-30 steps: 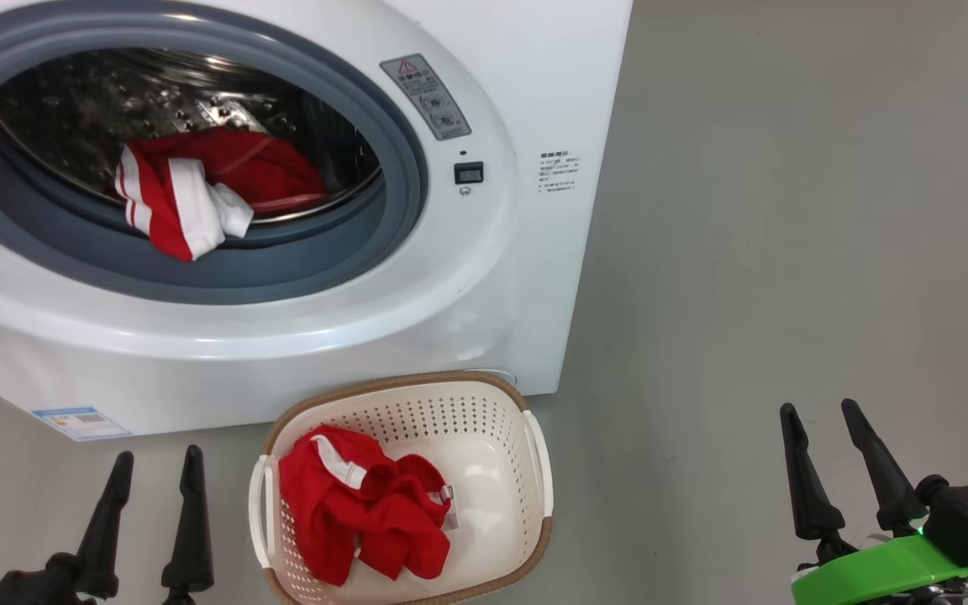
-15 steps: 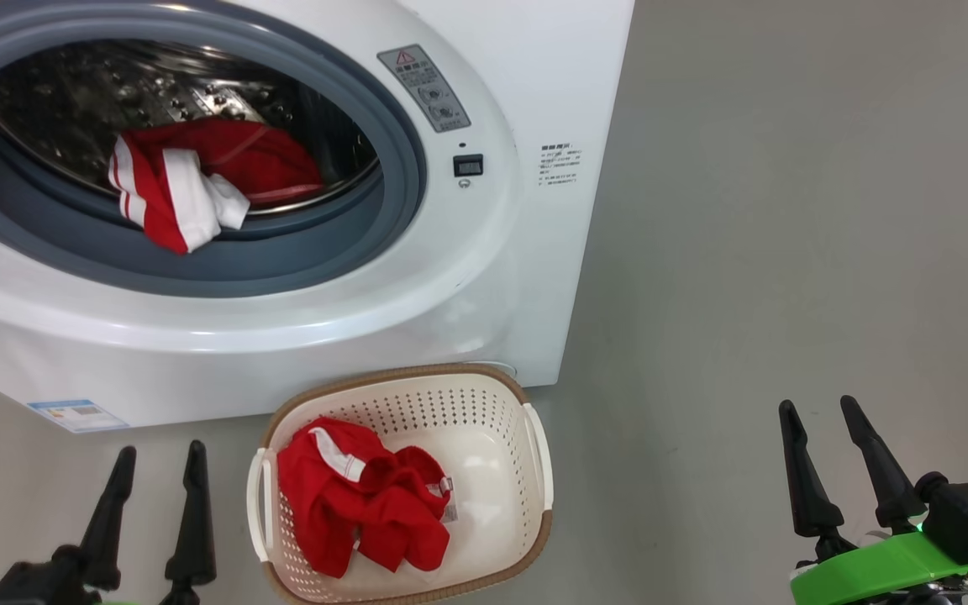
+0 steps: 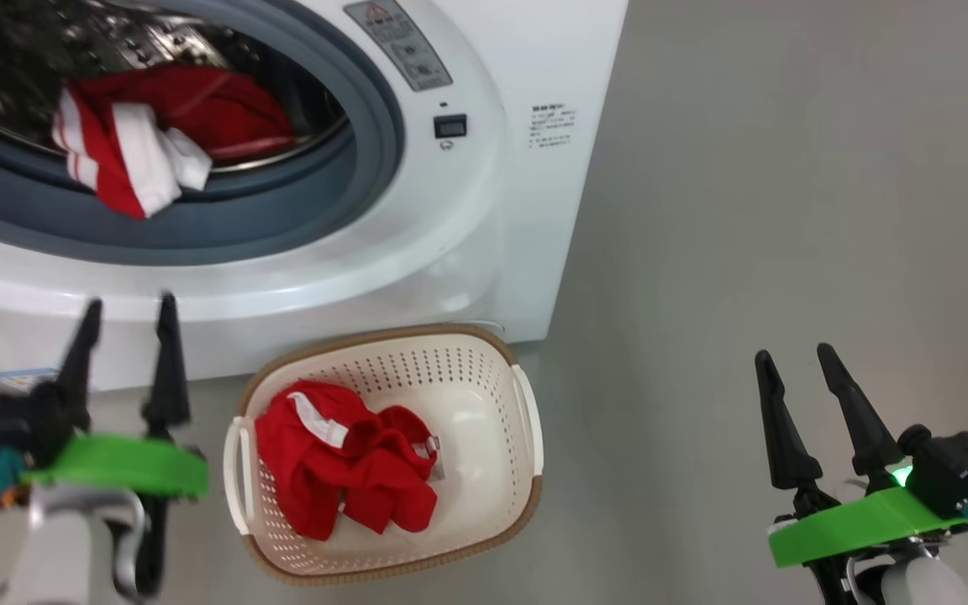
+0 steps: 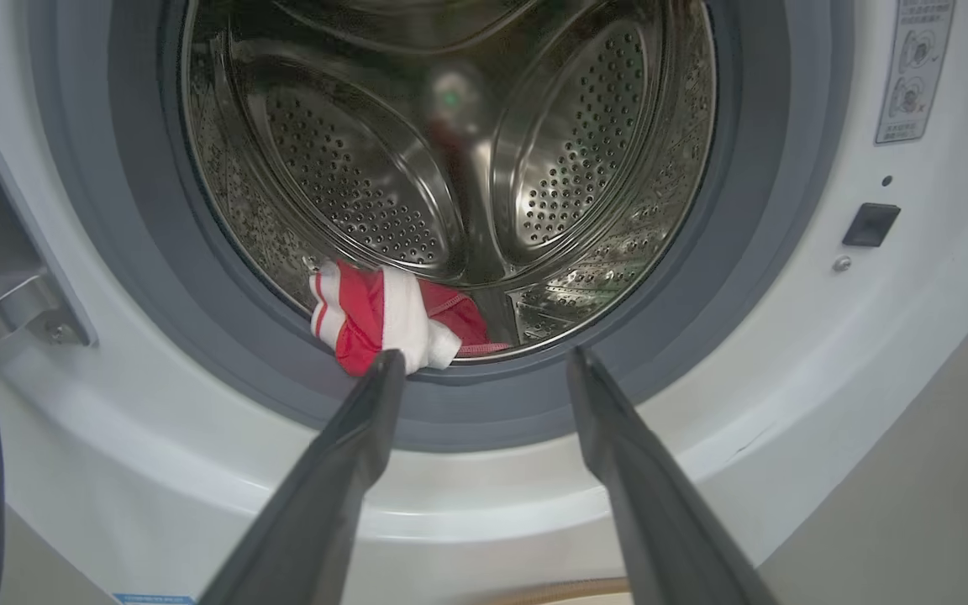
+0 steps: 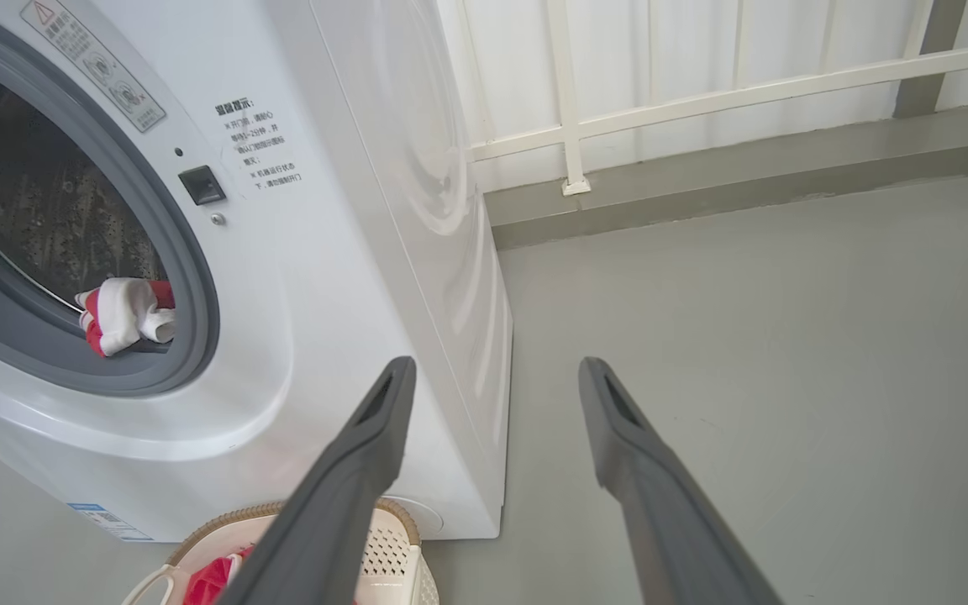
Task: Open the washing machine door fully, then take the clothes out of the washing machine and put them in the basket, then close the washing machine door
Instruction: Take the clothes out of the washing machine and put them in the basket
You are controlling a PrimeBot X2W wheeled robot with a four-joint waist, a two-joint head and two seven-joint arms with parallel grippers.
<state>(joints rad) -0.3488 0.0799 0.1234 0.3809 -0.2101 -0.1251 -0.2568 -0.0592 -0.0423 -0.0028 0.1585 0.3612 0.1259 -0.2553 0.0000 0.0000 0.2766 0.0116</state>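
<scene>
Grey floor is bearing the white front-loading washing machine, the cream perforated basket at its six o'clock holding red fabric clothes. Left wrist view is revealing a red-and-white striped garment at the steel drum's seven o'clock. Both empty, the left gripper and right gripper are gaping wide.
</scene>
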